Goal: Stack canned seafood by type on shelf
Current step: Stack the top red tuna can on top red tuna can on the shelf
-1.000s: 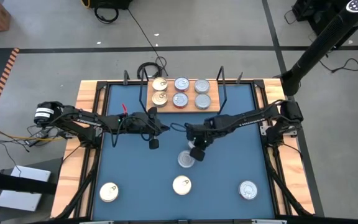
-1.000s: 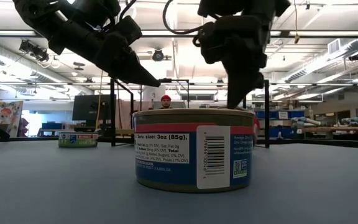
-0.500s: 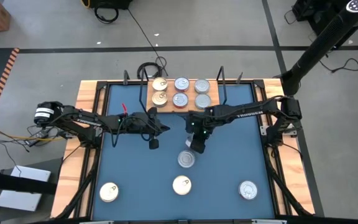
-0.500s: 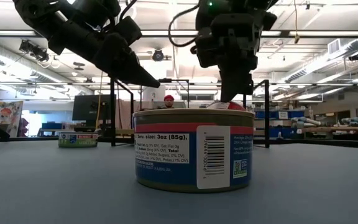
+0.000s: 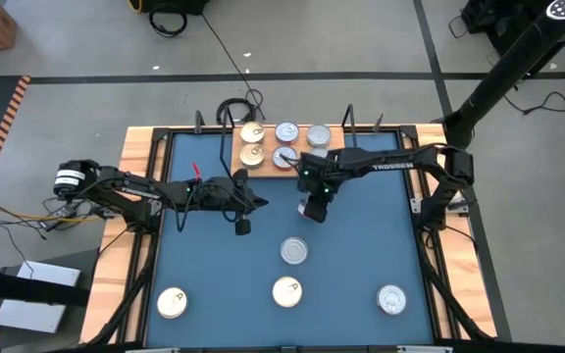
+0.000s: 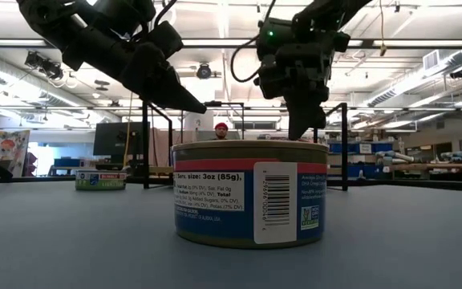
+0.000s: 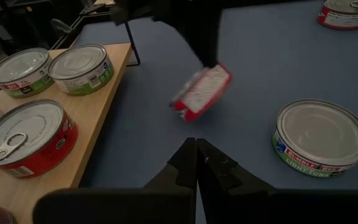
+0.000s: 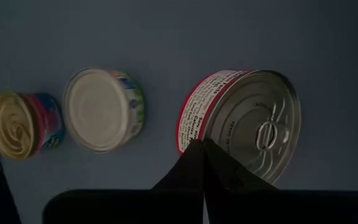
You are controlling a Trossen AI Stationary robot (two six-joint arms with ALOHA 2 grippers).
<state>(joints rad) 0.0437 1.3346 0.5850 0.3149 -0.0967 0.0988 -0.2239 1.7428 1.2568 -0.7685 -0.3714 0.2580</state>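
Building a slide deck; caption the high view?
Right gripper holds a red-sided can above the table beside the shelf; left gripper waits mid-table.

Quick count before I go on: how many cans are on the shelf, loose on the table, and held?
On the shelf: 6 cans
Loose on the table: 4
Held by the right gripper: 1 can
Total: 11

Six cans sit on the shelf at the table's far edge; four lie nearer.
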